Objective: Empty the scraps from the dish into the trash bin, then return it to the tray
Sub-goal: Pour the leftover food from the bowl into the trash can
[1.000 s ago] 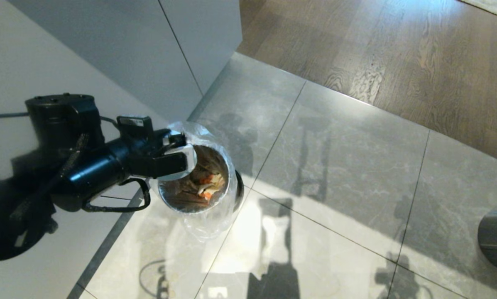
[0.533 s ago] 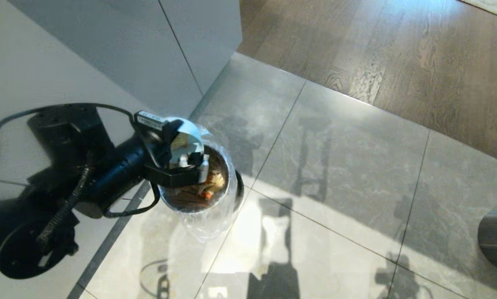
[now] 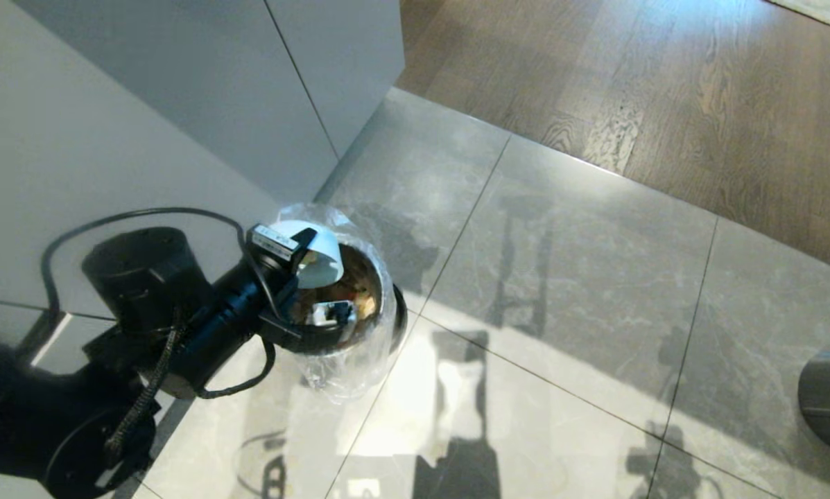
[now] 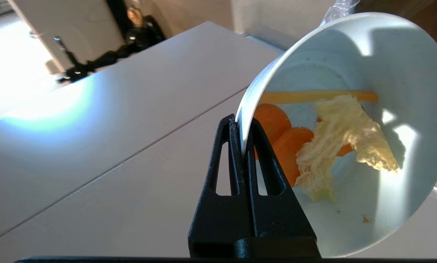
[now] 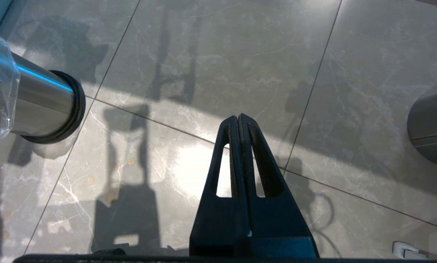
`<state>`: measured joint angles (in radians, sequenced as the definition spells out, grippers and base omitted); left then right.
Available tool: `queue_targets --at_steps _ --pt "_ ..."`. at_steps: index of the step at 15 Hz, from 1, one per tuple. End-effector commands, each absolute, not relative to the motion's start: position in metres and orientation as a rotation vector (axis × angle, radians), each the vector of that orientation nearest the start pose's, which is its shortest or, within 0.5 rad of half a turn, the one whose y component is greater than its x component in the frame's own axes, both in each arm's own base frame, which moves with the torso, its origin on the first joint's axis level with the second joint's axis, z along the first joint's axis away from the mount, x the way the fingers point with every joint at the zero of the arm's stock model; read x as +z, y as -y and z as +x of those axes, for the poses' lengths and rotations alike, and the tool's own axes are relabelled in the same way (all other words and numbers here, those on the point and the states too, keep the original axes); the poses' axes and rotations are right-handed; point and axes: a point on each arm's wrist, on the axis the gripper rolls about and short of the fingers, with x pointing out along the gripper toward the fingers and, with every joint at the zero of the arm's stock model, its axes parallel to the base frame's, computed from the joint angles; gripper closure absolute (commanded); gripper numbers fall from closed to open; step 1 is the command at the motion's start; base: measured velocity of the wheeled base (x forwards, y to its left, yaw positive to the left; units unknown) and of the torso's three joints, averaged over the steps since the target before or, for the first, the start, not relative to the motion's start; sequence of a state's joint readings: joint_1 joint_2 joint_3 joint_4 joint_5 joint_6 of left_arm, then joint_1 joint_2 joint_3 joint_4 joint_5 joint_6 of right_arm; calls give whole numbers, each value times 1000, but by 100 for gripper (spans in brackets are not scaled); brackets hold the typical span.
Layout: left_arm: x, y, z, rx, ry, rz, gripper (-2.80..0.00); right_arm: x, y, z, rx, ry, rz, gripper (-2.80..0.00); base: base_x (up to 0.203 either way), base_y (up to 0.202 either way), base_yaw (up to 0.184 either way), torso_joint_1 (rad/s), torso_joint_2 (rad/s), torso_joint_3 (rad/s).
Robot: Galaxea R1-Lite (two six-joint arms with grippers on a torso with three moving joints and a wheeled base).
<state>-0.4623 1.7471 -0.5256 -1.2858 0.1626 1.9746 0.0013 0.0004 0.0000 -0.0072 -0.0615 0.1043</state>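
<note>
Grey tile floor point(image 3: 560, 277) | wood boards point(image 3: 664, 90) beyond | left hand point(image 4: 242, 126) pinching dish point(image 4: 386, 54) rim

This is looking like a home kitchen area: grey marble-look floor tiles point(image 3: 560, 277) are meeting warm wood flooring point(image 3: 664, 90), plain white cabinet fronts point(image 3: 234, 90) are standing along one side, and sunlight is falling across the floor. A small steel trash bin point(image 3: 359, 326) with a clear bag liner is holding food scraps point(image 4: 331, 142).
</note>
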Motion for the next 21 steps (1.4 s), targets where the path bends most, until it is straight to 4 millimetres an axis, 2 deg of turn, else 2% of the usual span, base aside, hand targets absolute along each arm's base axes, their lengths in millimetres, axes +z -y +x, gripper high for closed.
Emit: queue_targets --at_steps 1,4,11,15,17,18,21 --pt "152 123 258 -101 348 1972 0 76 1 -23 -59 12 105 0 0 0 0 0 0 0" --pt "147 122 260 -26 383 2031 0 76 1 -23 -59 11 105 0 0 0 0 0 0 0" --pt "124 128 265 -87 371 2087 0 76 1 -23 -59 11 105 0 0 0 0 0 0 0" --pt "137 136 271 14 437 2255 0 76 1 -23 -59 11 105 0 0 0 0 0 0 0" --pt "154 137 271 95 473 2272 0 76 1 -23 -59 11 105 0 0 0 0 0 0 0" --pt "151 136 268 79 469 2285 0 76 1 -23 -59 11 105 0 0 0 0 0 0 0" --pt "160 136 262 108 489 2280 0 76 1 -23 -59 11 105 0 0 0 0 0 0 0"
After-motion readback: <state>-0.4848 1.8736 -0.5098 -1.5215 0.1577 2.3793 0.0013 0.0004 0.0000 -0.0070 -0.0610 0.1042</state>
